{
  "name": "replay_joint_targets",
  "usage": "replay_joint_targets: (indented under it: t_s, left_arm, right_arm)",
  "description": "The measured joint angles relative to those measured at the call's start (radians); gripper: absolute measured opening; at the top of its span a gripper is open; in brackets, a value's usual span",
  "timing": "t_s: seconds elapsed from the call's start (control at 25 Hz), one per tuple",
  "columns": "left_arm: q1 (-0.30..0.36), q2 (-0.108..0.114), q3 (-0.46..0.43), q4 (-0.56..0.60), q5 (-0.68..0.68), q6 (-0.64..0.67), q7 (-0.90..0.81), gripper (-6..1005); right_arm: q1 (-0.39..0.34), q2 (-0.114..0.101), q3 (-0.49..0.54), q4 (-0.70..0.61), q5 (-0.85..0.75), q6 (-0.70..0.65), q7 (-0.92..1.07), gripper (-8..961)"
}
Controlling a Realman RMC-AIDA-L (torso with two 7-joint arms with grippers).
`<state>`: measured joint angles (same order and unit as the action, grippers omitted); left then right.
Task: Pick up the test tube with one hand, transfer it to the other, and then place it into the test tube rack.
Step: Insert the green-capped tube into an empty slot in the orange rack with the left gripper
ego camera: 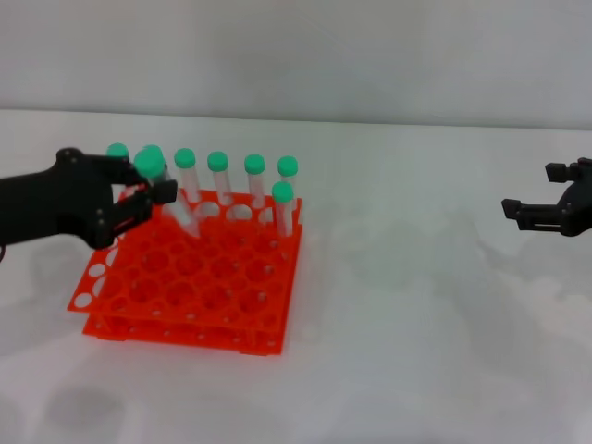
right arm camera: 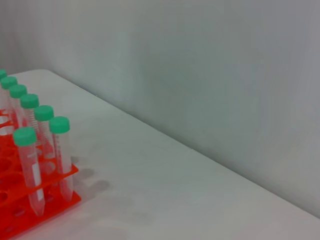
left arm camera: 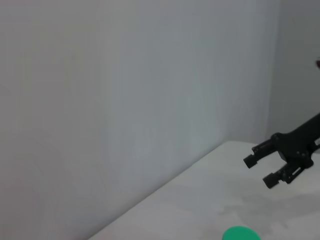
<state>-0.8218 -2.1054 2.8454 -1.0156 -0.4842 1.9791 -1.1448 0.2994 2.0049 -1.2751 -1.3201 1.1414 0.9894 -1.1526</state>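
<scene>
Currently the left gripper (ego camera: 153, 192), a black two-finger claw on a black arm, reaches in from the left over the back left corner of the test tube rack (ego camera: 194, 277), a bright orange-red two-tiered grid sitting on a white table (ego camera: 416, 351). Its fingers are closed around the test tube (ego camera: 171, 199), gripping just below the green cap; the clear body slants down and to the right, its tapered tip close to the rack's top holes, though whether the tip has entered a hole cannot be told. Other green-capped tubes (ego camera: 254, 190) stand upright along the rack's back row, with one more at the right end of the next row. The right gripper (ego camera: 541, 211) hovers well apart at the far right above the table, fingers spread and holding nothing. The tube looks light, rigid and smooth, likely slippery on its clear wall, so the ribbed cap or the stretch just beneath it seems the surest place to hold. Being slim, it could tip or catch a hole rim if lowered at a slant.
</scene>
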Motion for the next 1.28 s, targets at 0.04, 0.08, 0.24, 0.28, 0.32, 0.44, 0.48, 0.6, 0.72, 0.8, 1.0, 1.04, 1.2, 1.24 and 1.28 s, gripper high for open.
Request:
replay_joint_targets:
  t_s: [0.04, 0.08, 0.24, 0.28, 0.32, 0.44, 0.48, 0.6, 0.72, 0.8, 1.0, 1.04, 1.2, 1.24, 1.28]
  left_arm:
    - [0.015, 0.001, 0.0, 0.013, -0.01, -0.005, 0.023, 208]
    - [0.019, 0.001, 0.0, 0.015, -0.012, -0.007, 0.029, 208]
    - [0.052, 0.007, 0.0, 0.034, -0.037, -0.056, 0.059, 208]
    - [0.055, 0.009, 0.0, 0.048, -0.041, -0.068, 0.063, 208]
    - [0.058, 0.01, 0.0, 0.065, -0.043, -0.078, 0.067, 208]
    - [0.058, 0.013, 0.0, 0.101, -0.048, -0.11, 0.079, 208]
    - [0.058, 0.014, 0.0, 0.114, -0.05, -0.123, 0.081, 208]
    - [0.045, 0.022, 0.0, 0.176, -0.049, -0.163, 0.081, 208]
    - [0.034, 0.022, 0.0, 0.199, -0.046, -0.193, 0.083, 207]
    - [0.025, 0.023, 0.0, 0.216, -0.04, -0.215, 0.089, 207]
    - [0.007, 0.026, 0.0, 0.272, -0.035, -0.266, 0.097, 207]
    - [0.004, 0.026, 0.0, 0.281, -0.032, -0.276, 0.099, 207]
    - [-0.003, 0.026, 0.0, 0.323, -0.02, -0.317, 0.113, 207]
    - [-0.003, 0.027, 0.0, 0.334, -0.017, -0.328, 0.117, 207]
    - [-0.004, 0.027, 0.0, 0.342, -0.014, -0.336, 0.119, 207]
  right_arm:
    - [0.002, 0.0, 0.0, 0.003, 0.0, -0.001, 0.001, 847]
    - [0.005, 0.0, 0.0, 0.006, 0.0, -0.005, 0.003, 847]
    - [0.013, 0.002, -0.004, 0.016, -0.002, -0.022, 0.006, 847]
    - [0.016, 0.002, -0.006, 0.021, -0.002, -0.025, 0.007, 847]
    - [0.02, 0.002, -0.006, 0.026, -0.002, -0.027, 0.008, 847]
    - [0.031, 0.003, -0.008, 0.036, -0.003, -0.029, 0.017, 847]
    - [0.034, 0.003, -0.01, 0.038, -0.004, -0.029, 0.02, 847]
    - [0.039, 0.003, -0.015, 0.044, -0.006, -0.03, 0.023, 847]
    - [0.04, 0.003, -0.02, 0.045, -0.006, -0.031, 0.024, 847]
    - [0.04, 0.003, -0.021, 0.046, -0.006, -0.032, 0.026, 847]
    - [0.04, 0.003, -0.021, 0.048, -0.006, -0.032, 0.03, 847]
    - [0.04, 0.003, -0.021, 0.048, -0.007, -0.032, 0.03, 847]
    - [0.04, 0.003, -0.021, 0.048, -0.006, -0.034, 0.032, 846]
    - [0.041, 0.003, -0.021, 0.048, -0.007, -0.035, 0.032, 846]
    - [0.044, 0.003, -0.021, 0.048, -0.006, -0.036, 0.033, 846]
